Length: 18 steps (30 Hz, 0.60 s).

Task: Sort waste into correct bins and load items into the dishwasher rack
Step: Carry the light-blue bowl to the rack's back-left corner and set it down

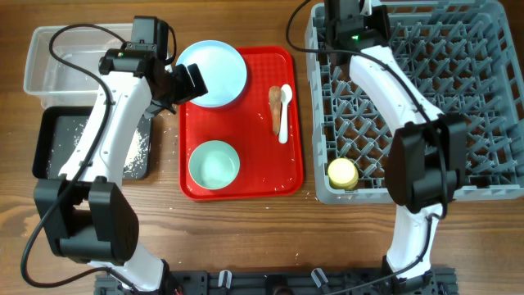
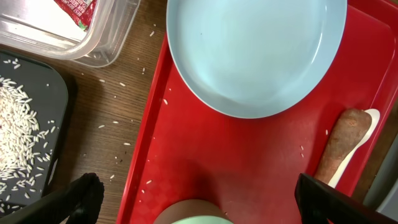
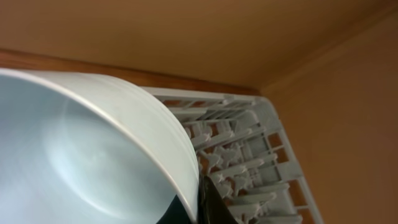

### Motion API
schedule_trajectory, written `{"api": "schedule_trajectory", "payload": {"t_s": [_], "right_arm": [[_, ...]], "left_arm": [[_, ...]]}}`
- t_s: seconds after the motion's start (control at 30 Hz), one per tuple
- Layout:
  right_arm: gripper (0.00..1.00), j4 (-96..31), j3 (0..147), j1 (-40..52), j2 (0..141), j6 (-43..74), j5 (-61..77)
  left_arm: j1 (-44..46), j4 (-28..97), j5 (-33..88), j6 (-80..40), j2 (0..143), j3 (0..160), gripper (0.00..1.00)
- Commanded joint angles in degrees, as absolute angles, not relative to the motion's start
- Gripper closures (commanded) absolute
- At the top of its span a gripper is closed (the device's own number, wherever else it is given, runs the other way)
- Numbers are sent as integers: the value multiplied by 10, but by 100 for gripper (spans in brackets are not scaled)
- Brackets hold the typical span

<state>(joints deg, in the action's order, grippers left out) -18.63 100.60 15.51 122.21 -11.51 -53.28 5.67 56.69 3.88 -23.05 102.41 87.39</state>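
A brown wood-grain table (image 1: pixel 246 238) before a plain tan wall (image 3: pixel 186 37) carries a flat red plastic tray (image 1: pixel 278 176), a clear plastic rectangular tub (image 1: pixel 49 61), a shallow black rectangular tray (image 1: pixel 53 131) strewn with loose white rice-like grains (image 2: pixel 18 124), and a large square grey plastic rack (image 1: pixel 458 98). The left gripper (image 2: pixel 196 186) hangs wide open and empty over the red tray, with the pale blue round plate (image 2: pixel 255 56) just ahead of its fingers and a tapered orange-brown carrot-like piece (image 2: pixel 339 143) near the right one. The right gripper (image 3: pixel 200 202) is clamped tight on the rim of a pale blue-green bowl (image 3: pixel 93 155) at the rack's far edge.
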Motion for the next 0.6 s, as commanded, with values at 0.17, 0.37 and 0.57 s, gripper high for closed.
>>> {"api": "schedule_trajectory", "payload": {"t_s": [0.17,0.37,0.57], "right_arm": [[96,-160,1006,170,1252,-165,-584],[96,-183,1006,193,1253,-178,-584],[94,-190,1006,210,1253,-180,-577]], "left_arm": [[58,565,29,-232,1012,884,0],[58,565,29,-232,1012,884,0],[58,565,29,-232,1012,884,0]]}}
